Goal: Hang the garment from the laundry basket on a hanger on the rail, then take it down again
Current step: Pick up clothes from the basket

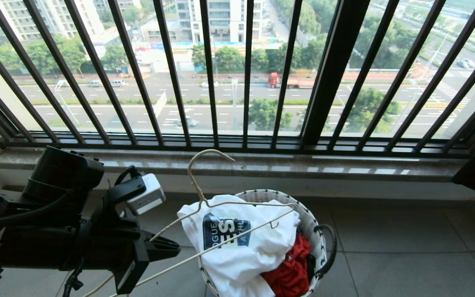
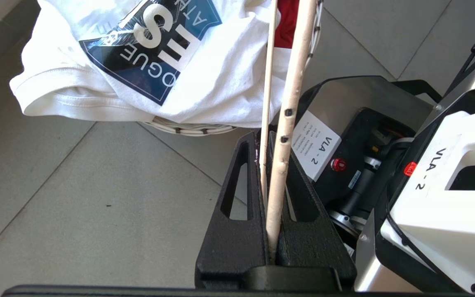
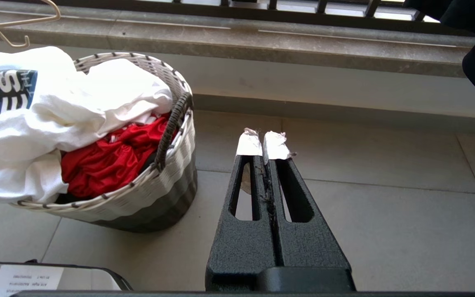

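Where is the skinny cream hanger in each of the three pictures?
Head view: the hanger lies slanted over the white T-shirt in the laundry basket, its near end shut in the left gripper.
Left wrist view: the hanger runs up between the shut fingers.
Right wrist view: only its hooked end shows in a corner, above the T-shirt.
Shared landmark: the T-shirt's blue logo.
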